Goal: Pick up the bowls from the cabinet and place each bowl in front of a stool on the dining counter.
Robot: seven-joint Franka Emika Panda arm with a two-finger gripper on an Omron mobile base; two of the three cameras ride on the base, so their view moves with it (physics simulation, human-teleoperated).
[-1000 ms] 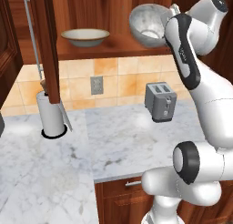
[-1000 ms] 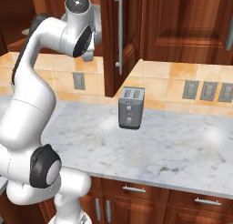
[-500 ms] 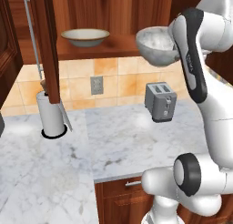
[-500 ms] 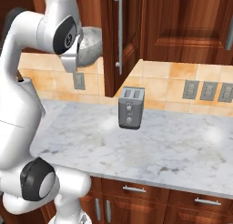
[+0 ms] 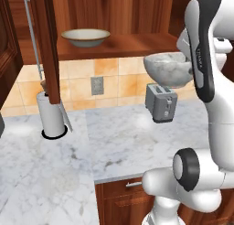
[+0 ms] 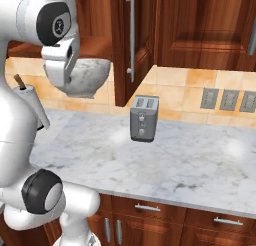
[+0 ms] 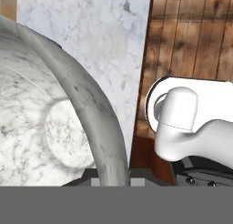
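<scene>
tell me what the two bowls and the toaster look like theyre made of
Held bowl: grey-white veining all over, so it looks like polished marble or marbled ceramic; the render leaves it open. The gripper is shut on its rim.
Shelf bowl: smooth cream body with a thin brown rim, probably glazed ceramic.
Toaster: flat grey body with darker slots, looks like brushed metal.

You are looking at evenly lit, rendered pictures with soft light and no harsh glare. On the marble bench [image 6: 165, 155] you get two pale bright patches, as if lamps shone from above. The toaster [image 6: 144, 118] throws only a faint shadow; the cabinet [image 5: 114, 18] interior is dimmer than the tiles below. Both base views are slightly soft and grainy. In the hand view the marbled bowl [image 7: 54, 118] sits so close that its rim looks stretched, perhaps by lens distortion.
</scene>
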